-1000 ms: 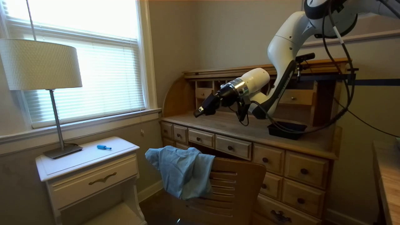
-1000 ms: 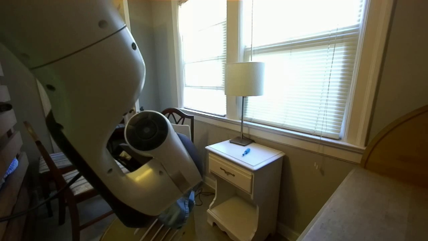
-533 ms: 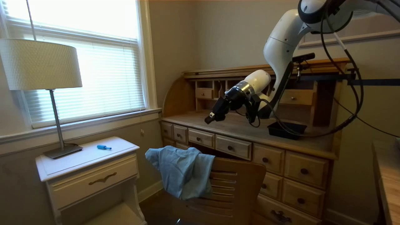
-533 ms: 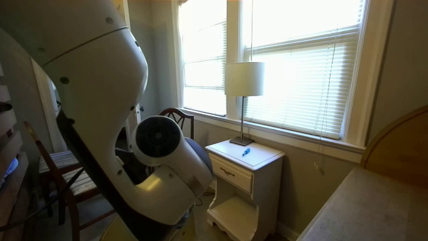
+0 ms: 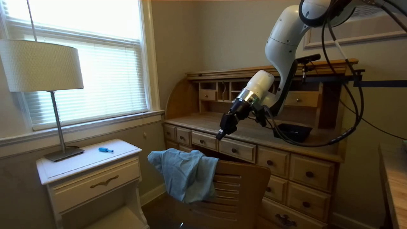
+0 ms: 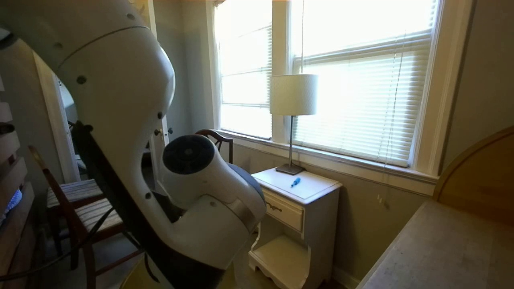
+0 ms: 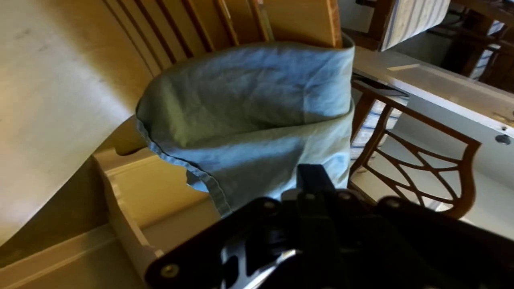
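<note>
The gripper was closed and angled down, near but apart from the blue cloth, which hung over a top corner of the wooden chair. Near the desk's front edge sat a black tray.

Lamp and blue tool on nightstand, window behind.
In an exterior view, all left of the fingers; right of them, a tray on the surface.

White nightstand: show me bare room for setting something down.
Free: the strip of nightstand top between the front edge, the blue tool and the lamp base; also the end past the tool, opposite the lamp base. Crowded: the back corner, under the lamp base.
</note>
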Tool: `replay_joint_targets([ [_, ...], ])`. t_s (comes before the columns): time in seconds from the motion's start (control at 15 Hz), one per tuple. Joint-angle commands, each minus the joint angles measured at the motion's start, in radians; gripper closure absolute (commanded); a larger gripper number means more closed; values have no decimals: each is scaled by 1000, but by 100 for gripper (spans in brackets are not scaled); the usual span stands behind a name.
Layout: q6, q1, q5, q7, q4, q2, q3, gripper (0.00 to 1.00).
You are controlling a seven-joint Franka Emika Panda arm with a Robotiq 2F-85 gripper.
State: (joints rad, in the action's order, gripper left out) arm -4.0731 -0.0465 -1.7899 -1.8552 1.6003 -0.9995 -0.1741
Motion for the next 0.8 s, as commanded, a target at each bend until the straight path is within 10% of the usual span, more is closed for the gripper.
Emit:
replay_joint_targets([
  [0.0, 26, 52, -44, -97, -47, 7, -46, 100],
  [0.33, 41, -10, 114, 159, -164, -47, 54, 100],
  [0.4, 35, -22, 155, 219, -185, -61, 78, 79],
  [0.73, -17, -48, 349, 502, -159, -78, 173, 45],
])
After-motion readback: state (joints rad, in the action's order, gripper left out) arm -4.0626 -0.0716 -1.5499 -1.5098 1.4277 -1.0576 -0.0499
